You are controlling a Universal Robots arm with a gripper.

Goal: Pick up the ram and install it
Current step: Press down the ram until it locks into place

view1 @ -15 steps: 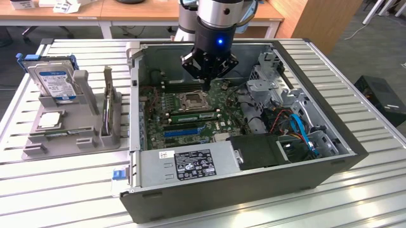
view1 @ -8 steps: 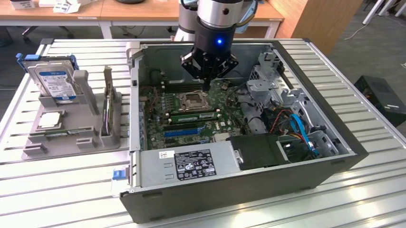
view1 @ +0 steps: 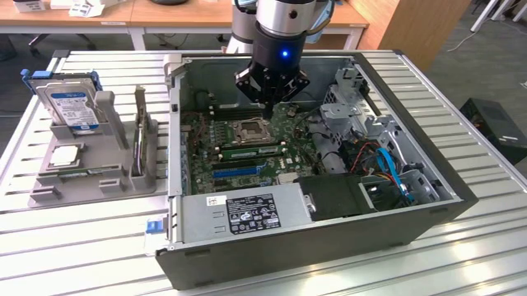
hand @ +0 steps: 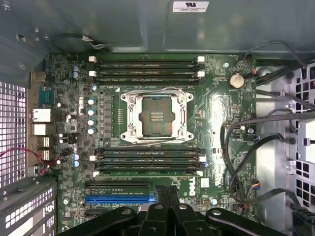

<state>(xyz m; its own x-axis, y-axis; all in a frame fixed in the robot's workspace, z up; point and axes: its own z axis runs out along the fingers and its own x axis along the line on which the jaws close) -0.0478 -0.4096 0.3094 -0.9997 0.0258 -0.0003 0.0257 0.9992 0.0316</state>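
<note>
Exterior view
- Gripper (view1: 272, 105): hangs inside the open computer case (view1: 428, 216), high over the motherboard (view1: 288, 160), above the far side of the processor socket (view1: 251, 131); jaws clenched together with nothing between them.
- Ram (view1: 251, 151): a green stick with dark chips lies along a slot just on the near side of the socket, apart from the gripper.
- Parts tray (view1: 99, 191): stands outside the case on the exterior view's left, with a hard drive (view1: 70, 105) upright in it.
- Risk: the stick may sit only partly home; whether its end clips are latched cannot be told, and an unlatched stick could lift or make poor contact.

Wrist view
- Gripper (hand: 165, 194): dark fingertips pressed together, well above the board, appearing beside the blue slot (hand: 120, 199).
- Ram (hand: 147, 172): likely the paler row in the bank of slots nearest the fingertips; its seating is unclear.
- Socket (hand: 157, 117): its lid frame is open and the contacts are bare.
- Cables (hand: 236, 162): black loops run close to the slot ends.
- Risk: a sideways drift lower down could scrape the bare contacts, knock a clip, or snag a cable.
</note>
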